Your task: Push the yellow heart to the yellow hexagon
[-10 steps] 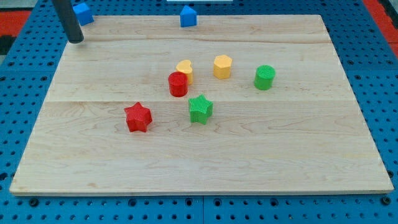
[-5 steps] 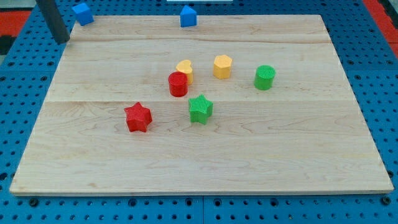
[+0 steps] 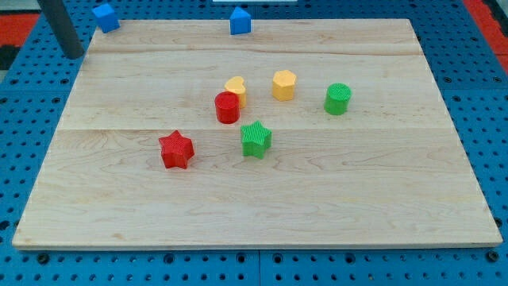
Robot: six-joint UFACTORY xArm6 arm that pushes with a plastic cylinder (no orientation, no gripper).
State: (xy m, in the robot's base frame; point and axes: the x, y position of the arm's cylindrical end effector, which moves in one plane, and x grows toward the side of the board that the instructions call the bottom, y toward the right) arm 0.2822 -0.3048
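The yellow heart sits near the board's middle, touching the red cylinder just below and left of it. The yellow hexagon stands a short way to the heart's right, with a small gap between them. My tip is at the view's top left, just off the board's left edge, far from both yellow blocks.
A green star lies below the heart and a red star further left. A green cylinder stands right of the hexagon. Two blue blocks sit at the board's top edge. The wooden board lies on a blue pegboard.
My tip has moved left, from over the board's top left corner to just past its left edge. No block has moved.
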